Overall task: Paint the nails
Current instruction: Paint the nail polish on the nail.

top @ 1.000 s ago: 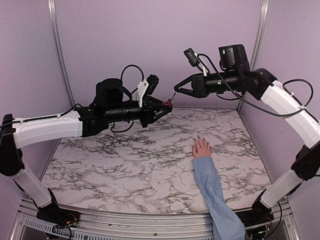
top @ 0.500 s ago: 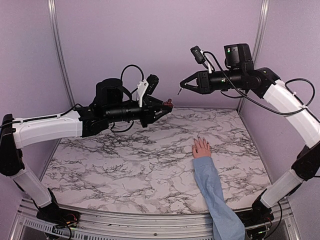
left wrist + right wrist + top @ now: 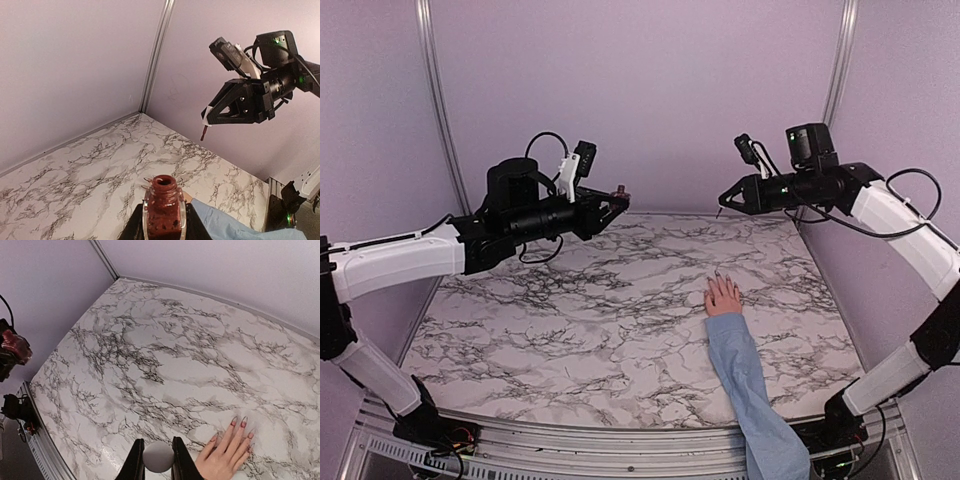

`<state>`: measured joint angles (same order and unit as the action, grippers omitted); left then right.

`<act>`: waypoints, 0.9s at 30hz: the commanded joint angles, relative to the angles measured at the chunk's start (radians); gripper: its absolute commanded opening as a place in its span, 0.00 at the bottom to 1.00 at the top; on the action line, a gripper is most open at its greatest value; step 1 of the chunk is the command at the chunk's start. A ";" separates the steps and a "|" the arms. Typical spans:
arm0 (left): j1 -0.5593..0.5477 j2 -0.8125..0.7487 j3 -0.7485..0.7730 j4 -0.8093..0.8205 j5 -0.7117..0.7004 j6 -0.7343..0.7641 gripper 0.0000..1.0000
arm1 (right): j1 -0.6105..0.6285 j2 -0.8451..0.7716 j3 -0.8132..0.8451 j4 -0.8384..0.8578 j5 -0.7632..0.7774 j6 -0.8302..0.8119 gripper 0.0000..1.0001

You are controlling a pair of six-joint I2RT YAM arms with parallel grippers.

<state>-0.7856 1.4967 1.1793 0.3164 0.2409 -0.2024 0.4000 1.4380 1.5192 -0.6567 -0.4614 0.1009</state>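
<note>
A small pinkish hand (image 3: pixel 723 296) with a light-blue sleeve (image 3: pixel 745 385) lies flat on the marble table, right of centre. Its nails (image 3: pixel 243 422) look dark red with pale tips. My left gripper (image 3: pixel 612 197) is shut on an open bottle of dark red polish (image 3: pixel 164 207), held high above the table's back left. My right gripper (image 3: pixel 728 203) is shut on the round pale brush cap (image 3: pixel 158 457), and the red-tipped brush (image 3: pixel 203 135) hangs in the air. It is above and behind the hand, clear of it.
Purple walls close the back and sides, with aluminium posts (image 3: pixel 432 90) in the corners. The marble table (image 3: pixel 570 310) has a metal rail along its near edge. The sleeved forearm crosses the near right part of the table.
The brush has come out and away from the bottle. My right gripper has moved right and a little down with it. My left gripper has drawn back to the left with the bottle.
</note>
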 commanded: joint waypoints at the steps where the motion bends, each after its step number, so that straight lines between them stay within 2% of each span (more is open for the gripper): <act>1: 0.034 -0.025 -0.005 0.014 -0.030 -0.112 0.00 | -0.074 0.010 -0.062 0.027 0.038 -0.009 0.00; 14: 0.140 0.129 0.177 -0.062 -0.048 -0.148 0.00 | -0.224 0.202 -0.117 0.109 0.004 -0.023 0.00; 21: 0.211 0.208 0.229 -0.065 -0.034 -0.190 0.00 | -0.239 0.257 -0.140 0.114 0.075 -0.050 0.00; 27: 0.242 0.196 0.232 -0.069 -0.046 -0.169 0.00 | -0.240 0.297 -0.112 0.121 0.055 -0.031 0.00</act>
<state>-0.5568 1.7042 1.3792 0.2417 0.1986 -0.3828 0.1631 1.7210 1.3834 -0.5678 -0.4091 0.0727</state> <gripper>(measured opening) 0.195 0.137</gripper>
